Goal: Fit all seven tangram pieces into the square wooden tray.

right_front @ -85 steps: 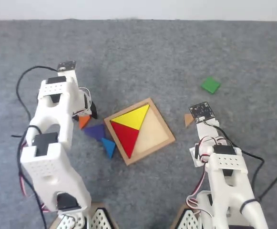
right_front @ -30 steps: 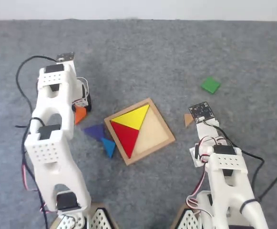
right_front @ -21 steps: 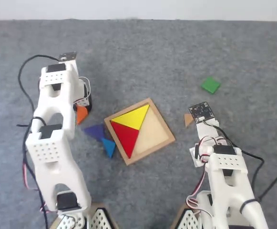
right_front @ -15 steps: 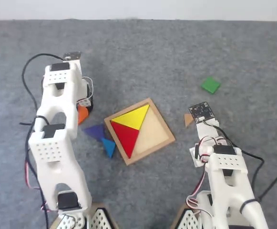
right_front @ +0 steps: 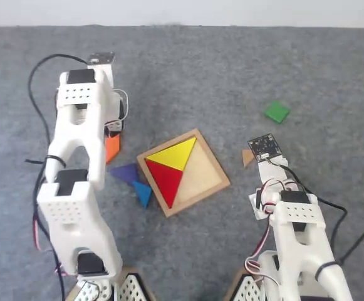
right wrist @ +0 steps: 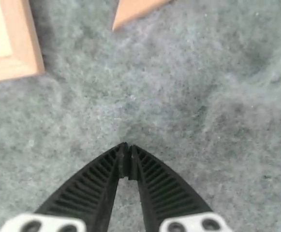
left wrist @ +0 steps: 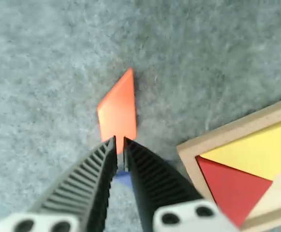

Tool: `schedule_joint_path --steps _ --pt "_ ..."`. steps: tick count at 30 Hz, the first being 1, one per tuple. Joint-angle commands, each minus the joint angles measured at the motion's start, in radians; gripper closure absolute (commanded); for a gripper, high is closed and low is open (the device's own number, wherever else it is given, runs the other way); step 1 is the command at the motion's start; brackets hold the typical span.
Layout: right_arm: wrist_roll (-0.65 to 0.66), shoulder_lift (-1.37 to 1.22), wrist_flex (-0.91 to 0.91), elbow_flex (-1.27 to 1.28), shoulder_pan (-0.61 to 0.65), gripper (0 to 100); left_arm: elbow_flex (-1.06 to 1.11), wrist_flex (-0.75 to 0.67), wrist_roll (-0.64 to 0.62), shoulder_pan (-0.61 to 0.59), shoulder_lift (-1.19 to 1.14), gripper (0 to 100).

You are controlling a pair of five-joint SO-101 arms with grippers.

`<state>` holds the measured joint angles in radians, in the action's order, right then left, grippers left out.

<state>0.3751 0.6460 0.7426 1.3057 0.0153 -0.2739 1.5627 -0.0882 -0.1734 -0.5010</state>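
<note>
Orange piece (left wrist: 117, 113) lies flat on the grey carpet (right_front: 232, 63), just off the tray (left wrist: 227, 134) corner and apart from it. The left gripper (left wrist: 119, 141) stands at the piece's near end, jaws drawn to a thin slit. The piece faces the wrist camera broadside and is wider than the slit, so I judge that nothing is clamped. Whether the tips press on it cannot be told.

Change noted: over the last few seconds the left arm has swung farther up the table. The orange piece has shifted a little with it, away from the purple triangle (right_front: 125, 172), and now shows more fully. It has come no nearer the tray. The right arm has not moved.

Right gripper (right wrist: 125, 150) is fully closed and empty, over bare carpet between the tray corner and the tan triangle (right_front: 247, 157).

Tray contents are unchanged: the yellow triangle (right_front: 174, 155) and red triangle (right_front: 165, 179) are seated and the other half is bare wood. Outside it lie the orange, purple and tan pieces, the blue triangle (right_front: 143, 192) touching the tray's edge, and the green square (right_front: 276, 112), well apart.

Assessment: two of seven placed. The orange piece has been repositioned, not secured, and a proper grasp is needed before placing.
</note>
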Motion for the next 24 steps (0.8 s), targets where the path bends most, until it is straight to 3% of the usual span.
schedule_joint_path --steps 1,3,7,21,24 --pt "0.009 0.033 -0.019 -0.003 0.010 99.2 -0.018 0.006 -0.008 -0.012 0.046 87" --pt "0.009 0.033 -0.019 -0.003 0.010 99.2 -0.021 0.005 -0.026 -0.017 0.008 82" --pt "0.008 0.033 -0.019 -0.003 0.010 99.2 -0.022 -0.051 -0.069 -0.035 -0.078 81" --pt "0.009 0.033 -0.019 -0.003 0.010 99.2 -0.024 -0.098 -0.063 -0.041 -0.233 81" --pt "0.009 0.033 -0.019 -0.003 0.010 99.2 -0.024 -0.100 -0.061 -0.041 -0.232 86"
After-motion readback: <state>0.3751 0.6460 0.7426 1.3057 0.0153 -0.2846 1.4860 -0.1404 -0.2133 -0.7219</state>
